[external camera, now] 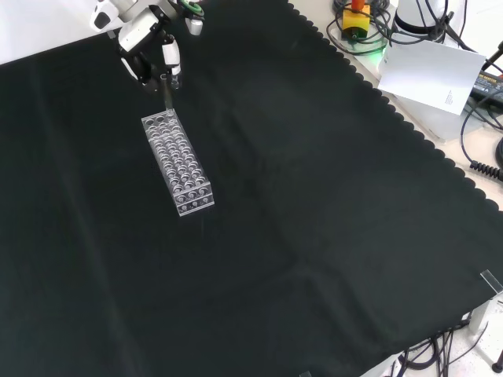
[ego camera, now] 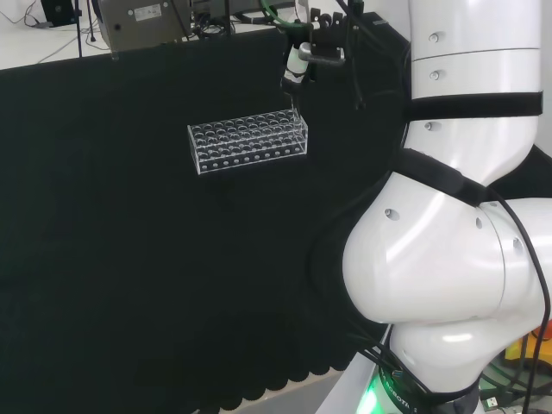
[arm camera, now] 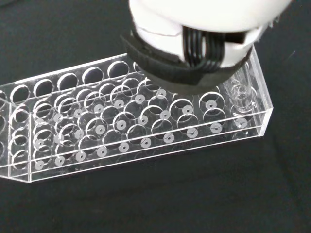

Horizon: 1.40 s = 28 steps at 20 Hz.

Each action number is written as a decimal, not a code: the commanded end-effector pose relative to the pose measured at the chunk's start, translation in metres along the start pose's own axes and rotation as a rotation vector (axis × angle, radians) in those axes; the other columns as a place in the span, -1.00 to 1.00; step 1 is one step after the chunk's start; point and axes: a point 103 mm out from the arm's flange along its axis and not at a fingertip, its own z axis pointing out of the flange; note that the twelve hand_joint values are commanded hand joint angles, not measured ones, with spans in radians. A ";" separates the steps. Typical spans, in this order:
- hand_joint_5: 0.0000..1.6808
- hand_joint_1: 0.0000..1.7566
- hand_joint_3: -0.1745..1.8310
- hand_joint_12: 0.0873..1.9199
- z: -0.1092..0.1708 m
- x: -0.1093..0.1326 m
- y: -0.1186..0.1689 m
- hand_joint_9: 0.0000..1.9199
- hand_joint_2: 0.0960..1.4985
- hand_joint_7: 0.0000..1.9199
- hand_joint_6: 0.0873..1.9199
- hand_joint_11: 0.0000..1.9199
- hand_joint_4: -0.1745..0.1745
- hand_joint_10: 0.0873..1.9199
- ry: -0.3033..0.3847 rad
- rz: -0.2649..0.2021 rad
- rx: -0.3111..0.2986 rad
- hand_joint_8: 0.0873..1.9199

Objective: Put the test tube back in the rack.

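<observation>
A clear plastic rack (ego camera: 248,142) with several rows of holes lies on the black cloth (ego camera: 103,259); it also shows as the rack (external camera: 178,163) in the front view and the rack (arm camera: 121,126) in the wrist view. The hand (ego camera: 312,49) hovers just above the rack's right end in the head view, the hand (external camera: 146,38) over its far end in the front view. Its fingers are curled on a clear test tube (external camera: 167,96), held upright. The tube's lower part (arm camera: 241,91) sits in a corner hole at the rack's end, below the hand (arm camera: 204,29). The other holes look empty.
A grey box (ego camera: 142,21) stands at the cloth's far edge in the head view. In the front view a white sheet (external camera: 428,71), cables and a yellow and red button (external camera: 357,16) lie beyond the cloth's scalloped edge. The arm's white links (ego camera: 448,259) stand at the head view's right.
</observation>
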 end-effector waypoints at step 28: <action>0.61 0.64 -0.24 -0.16 0.007 -0.012 0.011 0.60 -0.23 0.50 -0.79 0.24 -1.00 -1.00 0.006 0.032 0.013 -0.38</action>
